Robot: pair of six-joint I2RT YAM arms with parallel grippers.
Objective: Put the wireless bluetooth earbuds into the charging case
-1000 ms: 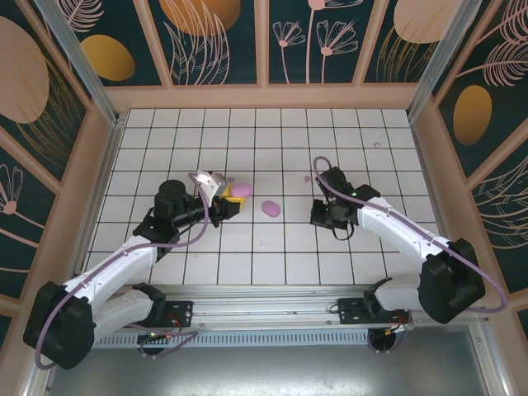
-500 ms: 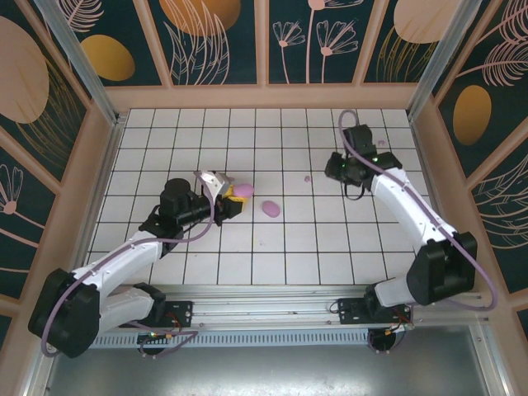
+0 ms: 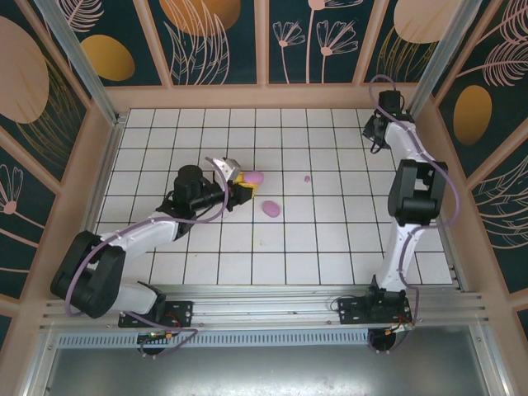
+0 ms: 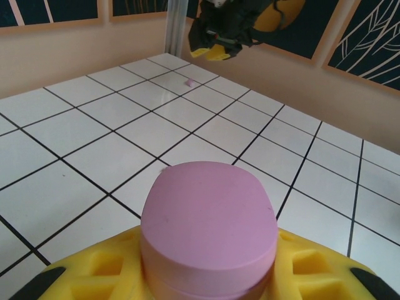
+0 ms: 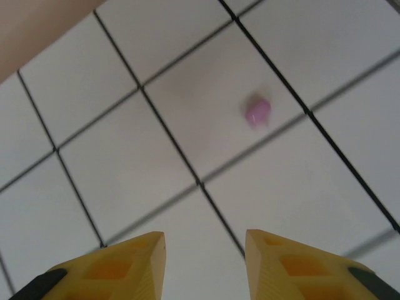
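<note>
Left gripper [image 3: 244, 183] clamps the pink case [image 4: 209, 228]; right gripper [image 5: 205, 250], jaws apart, hangs over an earbud [image 5: 257, 111] near the table's [image 3: 330, 239] far right corner.

Pink earbud [image 5: 257, 111], yellow right pincer [image 5: 203, 244], white floor [image 5: 125, 169]

White arm links [image 3: 144, 233], black joints [image 3: 191, 177], lilac cables [image 3: 206, 219], yellow claw fingers [image 5: 125, 269] with recessed pockets.

Beneath my right pincer [image 5: 203, 250] lies a white, black-gridded tiled surface [image 3: 272, 264]; beyond it rise dark teal, peach-patterned wall panels [image 3: 285, 49].
</note>
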